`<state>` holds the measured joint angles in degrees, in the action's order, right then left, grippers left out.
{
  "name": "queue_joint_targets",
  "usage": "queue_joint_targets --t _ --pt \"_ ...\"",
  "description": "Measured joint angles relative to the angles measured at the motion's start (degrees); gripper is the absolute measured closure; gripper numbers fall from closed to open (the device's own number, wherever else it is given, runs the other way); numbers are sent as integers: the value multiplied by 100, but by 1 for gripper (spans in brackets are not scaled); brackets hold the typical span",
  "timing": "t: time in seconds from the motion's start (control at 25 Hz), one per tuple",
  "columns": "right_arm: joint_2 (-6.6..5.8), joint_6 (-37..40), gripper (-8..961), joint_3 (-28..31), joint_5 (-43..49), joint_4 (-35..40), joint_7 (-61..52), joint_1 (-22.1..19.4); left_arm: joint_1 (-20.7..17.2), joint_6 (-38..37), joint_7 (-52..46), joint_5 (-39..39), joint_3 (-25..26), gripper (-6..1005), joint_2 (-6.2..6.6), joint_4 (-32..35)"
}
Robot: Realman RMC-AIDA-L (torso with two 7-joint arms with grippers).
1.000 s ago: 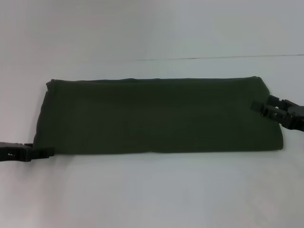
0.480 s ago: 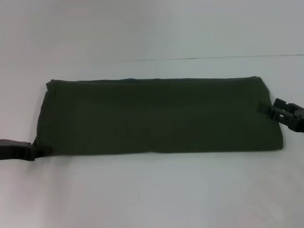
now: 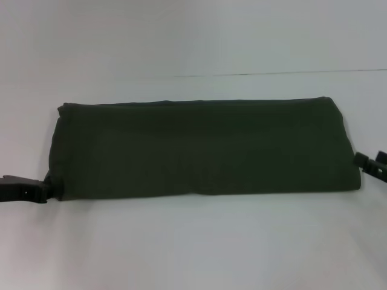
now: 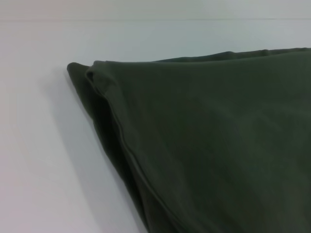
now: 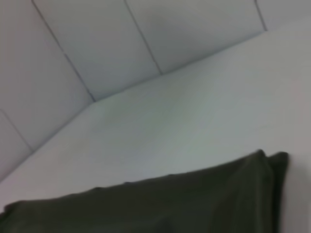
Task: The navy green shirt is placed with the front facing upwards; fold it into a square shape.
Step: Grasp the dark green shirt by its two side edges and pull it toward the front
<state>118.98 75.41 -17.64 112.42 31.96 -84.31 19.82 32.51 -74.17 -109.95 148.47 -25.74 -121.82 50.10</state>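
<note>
Lying folded between both claws, navy green shirt (image 3: 202, 148), left gripper (image 3: 45, 190) touching its corner, right gripper (image 3: 363, 161) beside, grips unclear

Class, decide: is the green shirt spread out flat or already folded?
Folded. The navy green shirt lies as a long narrow band, no sleeves or lettering showing, with stacked layers at its end in the left wrist view.

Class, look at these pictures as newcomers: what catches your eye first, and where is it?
The navy green shirt dominates: folded into a long dark band, it lies flat across the middle of the pale table. Next come the black grippers at its two ends: the left gripper at its near left corner, the right gripper just off its right edge.
</note>
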Motion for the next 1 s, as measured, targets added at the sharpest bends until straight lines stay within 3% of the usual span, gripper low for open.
queue_joint_targets --t 0.36,1.0 --pt "41 -512 87 -67 273 -163 34 64 42 69 4 -1 -32 923 -17 0" --pt "58 -1041 188 -610 277 -455 25 268 54 132 30 -24 -132 924 -26 9"
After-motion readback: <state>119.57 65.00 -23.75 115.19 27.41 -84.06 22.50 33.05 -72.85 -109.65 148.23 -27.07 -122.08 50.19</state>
